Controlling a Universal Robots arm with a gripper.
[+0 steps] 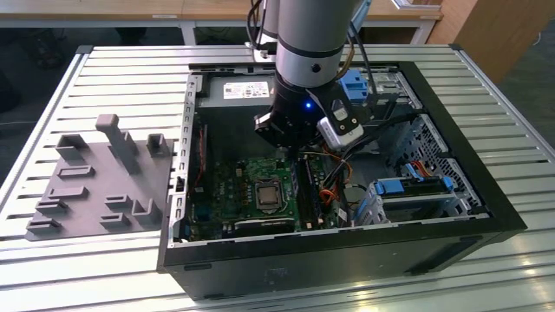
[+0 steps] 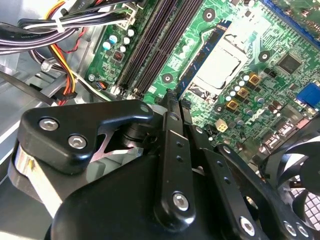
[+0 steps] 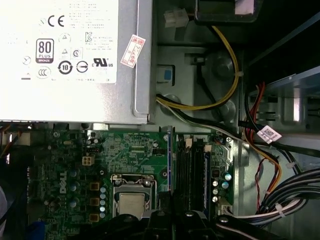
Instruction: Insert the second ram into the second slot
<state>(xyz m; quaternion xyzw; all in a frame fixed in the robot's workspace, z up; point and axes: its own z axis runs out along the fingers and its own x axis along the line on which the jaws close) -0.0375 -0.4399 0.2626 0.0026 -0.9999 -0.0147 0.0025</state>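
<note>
Evidently the black pincer is pinched narrow on the thin blue circuit-board stick, holding it edge-down and parallel to the black memory slots, at three o'clock of the silver processor socket, probably for alignment.

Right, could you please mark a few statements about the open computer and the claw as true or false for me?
1. The computer case lies open on a slatted metal table. True.
2. The grey fixture sits to the exterior view's right of the case. False: it sits to the exterior view's left.
3. The claw is over the motherboard, near the memory slots. True.
4. A cooler covers the CPU socket. False: the socket is uncovered, its metal top showing.
5. The blue ram stick lies on the grey fixture. False: it stands on edge beside the CPU socket, in line with the claw.
</note>
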